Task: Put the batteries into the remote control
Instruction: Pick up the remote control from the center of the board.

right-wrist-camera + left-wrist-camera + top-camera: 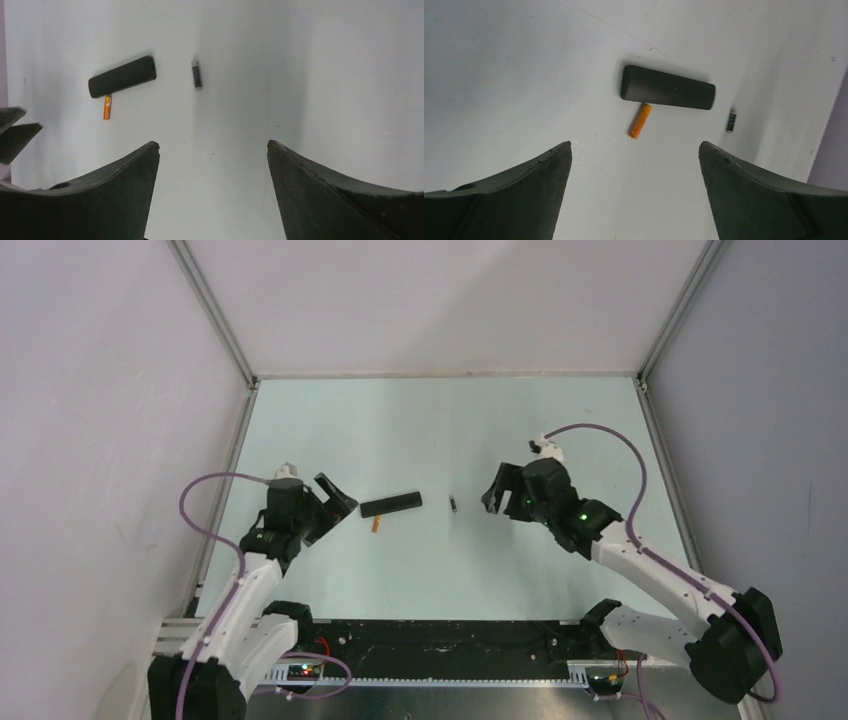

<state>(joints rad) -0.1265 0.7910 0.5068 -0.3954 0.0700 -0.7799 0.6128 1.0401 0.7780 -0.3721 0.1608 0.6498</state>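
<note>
No legible print on remote control (667,93), orange battery (640,120) or dark battery (731,121)

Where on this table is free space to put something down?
Free: the wide far strip of table between the remote control and the back wall; also the near strip between the orange battery and the arm bases. Crowded: the middle row, where left pincer, remote control, dark battery and right pincer stand in line.
</note>
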